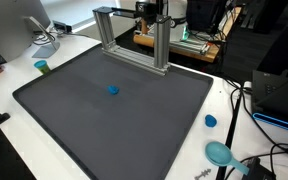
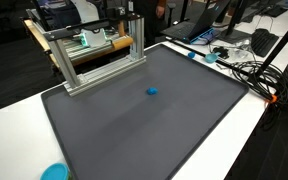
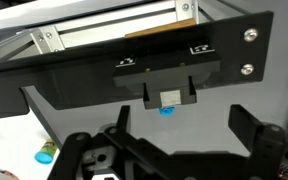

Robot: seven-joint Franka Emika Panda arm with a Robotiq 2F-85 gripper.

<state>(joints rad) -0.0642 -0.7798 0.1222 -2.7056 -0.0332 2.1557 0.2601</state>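
Blue and small, the block (image 1: 112,89) lies alone near the middle of the dark grey mat (image 1: 74,125), in front of the aluminium frame (image 1: 134,38) and well apart from it in both exterior views. In the wrist view the gripper (image 3: 181,120) hangs with its jaws spread wide, empty, the block showing beyond them. A blue cap (image 1: 211,121) sits on the white table (image 1: 227,100) just beside the mat

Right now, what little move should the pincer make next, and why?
I'd guess: ease the pincer straight toward the small blue piece on the grey mat. The pincer is open and empty, and in the wrist view the blue piece shows small, roughly centred in front of it, not touching.
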